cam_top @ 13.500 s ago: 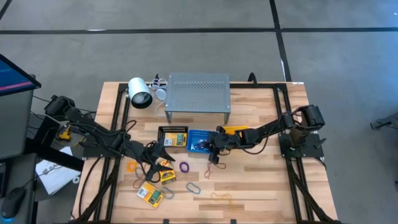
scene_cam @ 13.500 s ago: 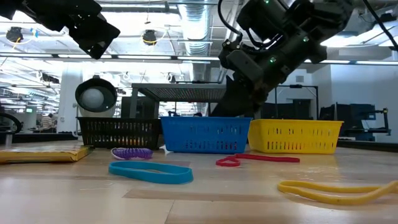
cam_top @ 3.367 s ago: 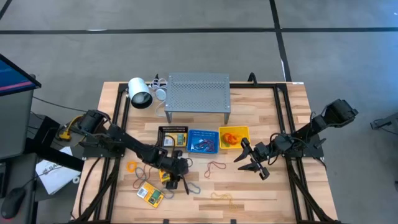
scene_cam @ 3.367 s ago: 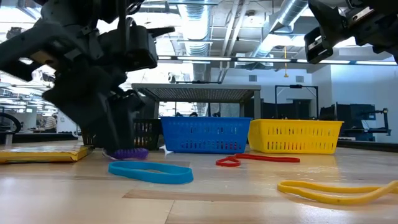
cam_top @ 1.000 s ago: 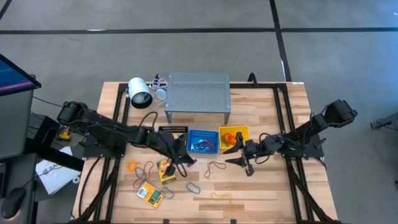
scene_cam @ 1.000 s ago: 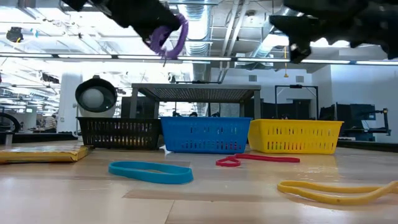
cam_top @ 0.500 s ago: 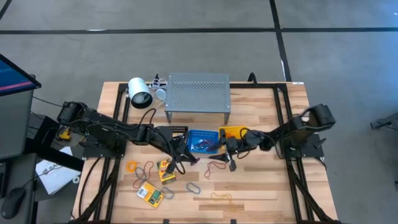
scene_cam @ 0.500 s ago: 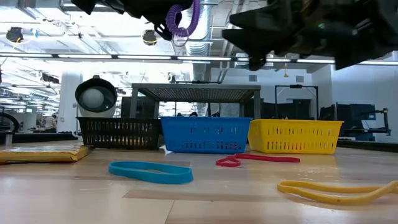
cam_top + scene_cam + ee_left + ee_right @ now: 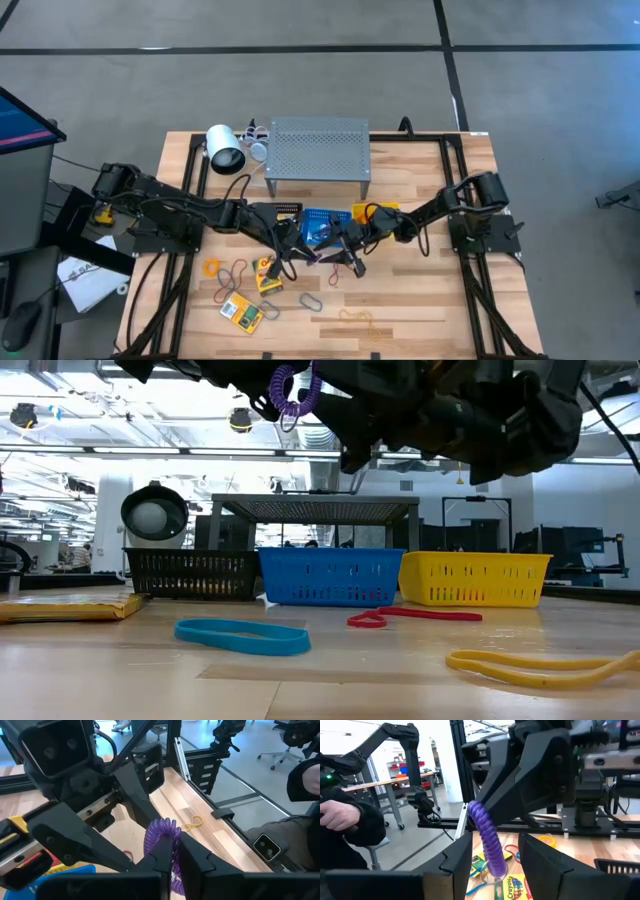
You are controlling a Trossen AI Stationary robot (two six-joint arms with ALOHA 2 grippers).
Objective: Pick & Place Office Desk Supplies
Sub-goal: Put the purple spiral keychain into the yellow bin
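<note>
Purple coiled band point(image 9: 313, 253) sits mid-frame in the high view, where the left gripper point(image 9: 300, 250) and right gripper point(image 9: 340, 254) meet just below the blue basket point(image 9: 318, 226). Low view: the coil hangs top centre, up off the table. Left wrist view: own fingers clenched on the coil. Right wrist view: fingers spread either side of it, not squeezing, crayon packs point(image 9: 507, 887) below.
</note>
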